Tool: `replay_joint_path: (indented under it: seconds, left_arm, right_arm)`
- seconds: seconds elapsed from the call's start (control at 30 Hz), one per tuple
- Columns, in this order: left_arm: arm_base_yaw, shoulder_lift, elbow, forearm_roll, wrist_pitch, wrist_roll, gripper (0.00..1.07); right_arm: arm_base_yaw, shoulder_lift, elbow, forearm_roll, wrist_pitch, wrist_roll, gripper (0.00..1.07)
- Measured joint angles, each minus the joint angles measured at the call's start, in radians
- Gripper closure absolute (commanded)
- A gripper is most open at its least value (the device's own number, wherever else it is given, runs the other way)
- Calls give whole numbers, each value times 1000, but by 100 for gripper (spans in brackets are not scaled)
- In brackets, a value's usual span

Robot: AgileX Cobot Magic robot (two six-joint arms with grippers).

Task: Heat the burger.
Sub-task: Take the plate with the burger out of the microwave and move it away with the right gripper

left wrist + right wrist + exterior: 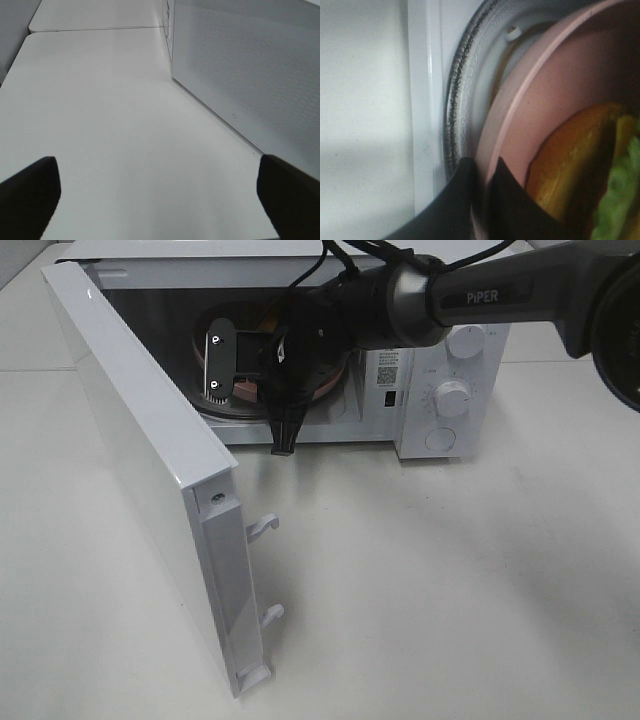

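Note:
The burger (570, 165), with an orange-brown bun and green filling, lies on a pink plate (540, 100) in the right wrist view. The plate sits over the glass turntable (465, 85) inside the open microwave (440, 390). My right gripper (482, 172) is shut on the plate's rim, one finger on each side of it. In the exterior high view the right gripper (285, 405) reaches into the oven and covers most of the plate (245, 392); the burger is hidden there. My left gripper (160, 200) is open and empty, low over the table.
The microwave door (150, 460) stands swung wide open to the left, its latch hooks (262, 525) sticking out. The control knobs (452, 398) are on the oven's right. In the left wrist view a white perforated panel (250, 75) rises beside the left gripper.

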Motion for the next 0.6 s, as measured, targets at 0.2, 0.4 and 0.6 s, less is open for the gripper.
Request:
replay_joint_path:
  seconds: [0.2, 0.4, 0.6]
  left_arm:
    - [0, 0, 0, -1, 0, 0, 6]
    - [0, 0, 0, -1, 0, 0, 6]
    - [0, 0, 0, -1, 0, 0, 6]
  right_arm:
    - [-7, -22, 0, 49, 48, 4, 107]
    - [-6, -37, 0, 87, 86, -5, 107]
    - [-6, -61, 0, 145, 130, -61, 107]
